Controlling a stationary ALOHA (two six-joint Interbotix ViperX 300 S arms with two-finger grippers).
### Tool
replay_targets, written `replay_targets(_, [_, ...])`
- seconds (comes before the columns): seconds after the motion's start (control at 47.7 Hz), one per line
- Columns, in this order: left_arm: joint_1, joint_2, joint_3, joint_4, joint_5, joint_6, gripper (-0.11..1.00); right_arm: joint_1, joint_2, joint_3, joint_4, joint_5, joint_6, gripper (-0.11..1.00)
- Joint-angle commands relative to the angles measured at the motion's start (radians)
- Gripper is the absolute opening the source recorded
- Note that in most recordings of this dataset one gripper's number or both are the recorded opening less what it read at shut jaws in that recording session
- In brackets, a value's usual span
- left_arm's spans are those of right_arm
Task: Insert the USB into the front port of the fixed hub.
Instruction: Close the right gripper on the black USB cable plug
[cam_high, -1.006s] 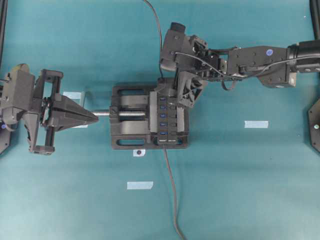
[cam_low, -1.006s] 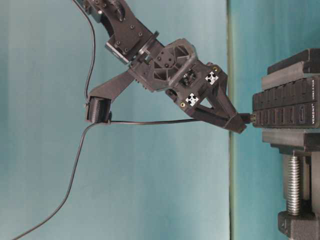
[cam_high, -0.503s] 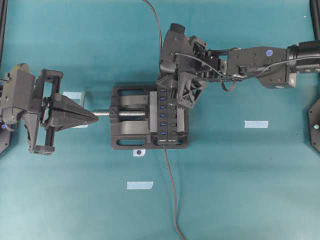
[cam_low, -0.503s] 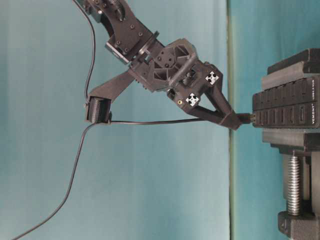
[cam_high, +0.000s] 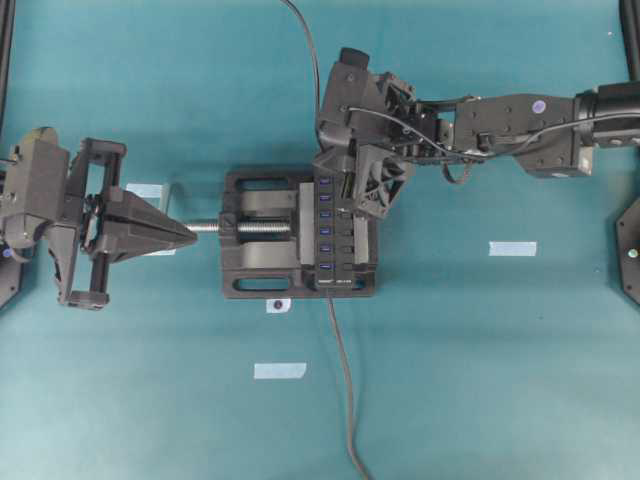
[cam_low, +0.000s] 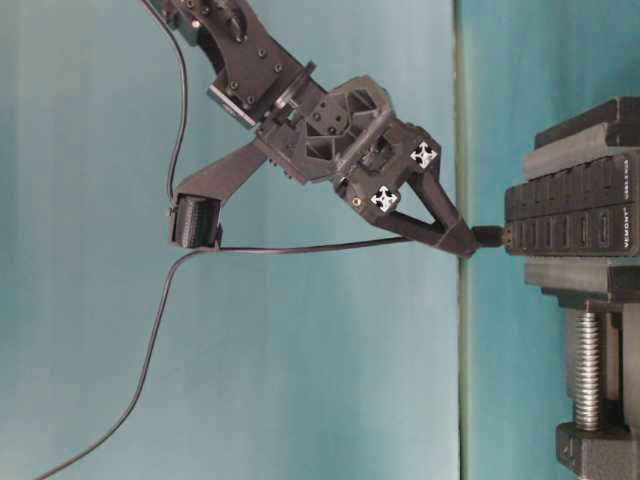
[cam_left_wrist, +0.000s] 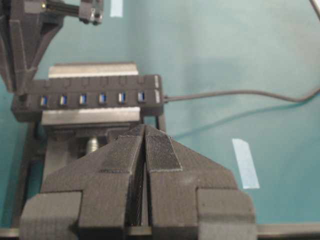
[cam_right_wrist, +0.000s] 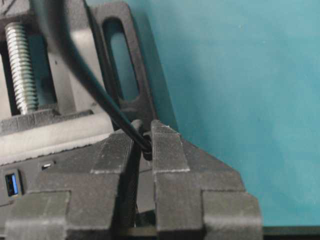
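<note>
Overhead, table-level, two close wrist views

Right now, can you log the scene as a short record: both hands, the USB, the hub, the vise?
right hand: shut on the cable just behind the USB
USB: plug at the end face of the fixed hub; whether it is seated cannot be told
left hand: shut, empty, pointing at the vise screw
fixed hub: clamped in the black vise, blue ports up
second cable: leaves the hub's lettered end

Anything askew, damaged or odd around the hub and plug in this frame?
Nothing stands out. The hub sits square in the vise, and the right gripper pinches the cable just behind the USB at the hub's end.
</note>
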Motion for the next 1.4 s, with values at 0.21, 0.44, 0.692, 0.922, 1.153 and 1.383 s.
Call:
replay_targets(0.21, [0.002, -0.005, -0.025, 0.002, -0.008, -0.002, 0.00, 0.009, -0.091, -0.020, 0.008, 0.028, 0.011, 0.03])
replay_targets(0.44, [0.002, -0.006, -0.029, 0.002, -0.009, -0.003, 0.00, 0.012, -0.167, -0.020, 0.034, 0.091, 0.015, 0.03])
replay_targets(0.692, [0.002, -0.006, -0.037, 0.002, -0.009, -0.003, 0.00, 0.063, -0.233, -0.015, 0.058, 0.103, 0.017, 0.03])
replay_targets(0.922, [0.000, -0.006, -0.038, 0.002, -0.008, -0.006, 0.00, 0.141, -0.252, -0.014, 0.058, 0.120, 0.035, 0.01])
replay_targets(1.153, [0.000, -0.015, -0.037, 0.002, -0.008, -0.006, 0.00, 0.178, -0.256, -0.003, 0.058, 0.117, 0.086, 0.01])
replay_targets(1.383, [0.000, -0.015, -0.032, 0.002, -0.006, -0.012, 0.00, 0.209, -0.252, 0.006, 0.058, 0.106, 0.089, 0.01])
